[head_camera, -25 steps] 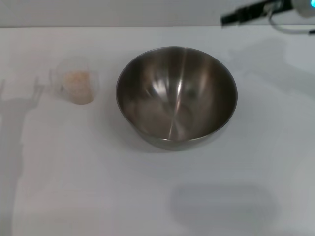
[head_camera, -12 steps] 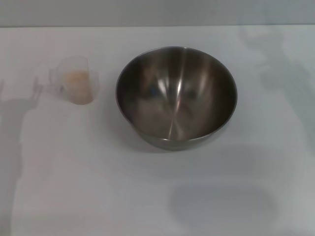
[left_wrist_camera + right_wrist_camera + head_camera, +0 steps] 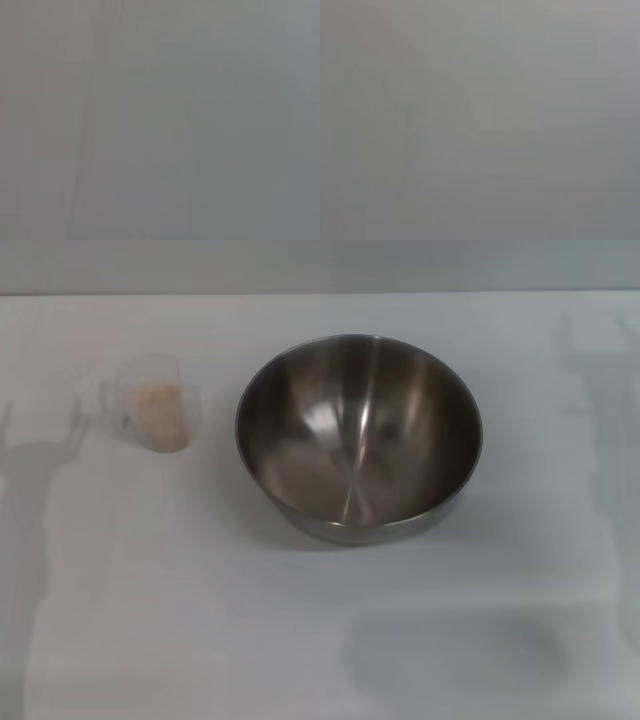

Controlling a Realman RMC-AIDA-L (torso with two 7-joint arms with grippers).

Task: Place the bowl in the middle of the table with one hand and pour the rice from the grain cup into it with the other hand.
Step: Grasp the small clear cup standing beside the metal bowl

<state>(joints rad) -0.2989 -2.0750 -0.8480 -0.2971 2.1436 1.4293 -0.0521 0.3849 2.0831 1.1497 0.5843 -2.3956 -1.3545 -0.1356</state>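
Observation:
The steel bowl (image 3: 358,437) stands upright and empty near the middle of the white table (image 3: 320,640) in the head view. The clear grain cup (image 3: 155,416) stands upright to its left, apart from it, with beige rice (image 3: 160,400) inside. Neither gripper shows in any view. Both wrist views show only plain grey. Shadows of the arms fall on the table at the far left and far right.
The table's far edge (image 3: 320,293) runs along the top of the head view, with a grey wall behind it.
The right arm, seen at the top right one second ago, has left the head view. The bowl and the cup have not moved.

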